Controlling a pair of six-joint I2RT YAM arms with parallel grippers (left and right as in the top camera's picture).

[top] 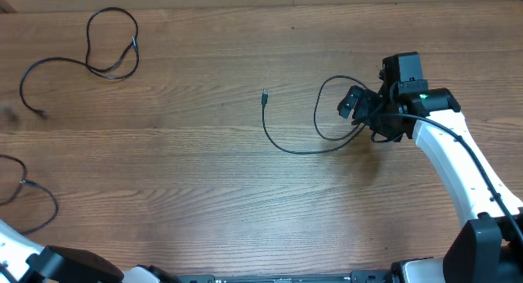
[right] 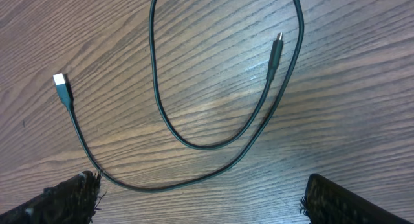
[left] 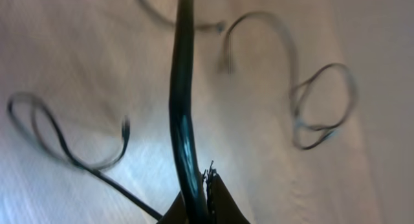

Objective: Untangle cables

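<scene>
Two black cables lie apart on the wooden table, and my left gripper holds another above it. One cable (top: pixel 110 50) is looped at the far left, and a second cable (top: pixel 29 197) shows at the left edge. The third cable (top: pixel 306 144) curves beside my right gripper (top: pixel 359 110). In the right wrist view this cable (right: pixel 213 143) loops on the wood just ahead of the right gripper (right: pixel 207 204), which is open and empty. The cable's white-tipped plug (right: pixel 60 80) lies to the left. My left gripper (left: pixel 202 208) does not show in the overhead view. It is shut on a glossy black cable strand (left: pixel 182 101) that runs up the blurred left wrist view.
The left wrist view also shows a loose loop (left: pixel 65 143) on the left and another loop (left: pixel 323 107) on the right. The white right arm (top: pixel 458 168) reaches in from the lower right. A bit of the left arm (top: pixel 16 254) shows at the bottom left corner.
</scene>
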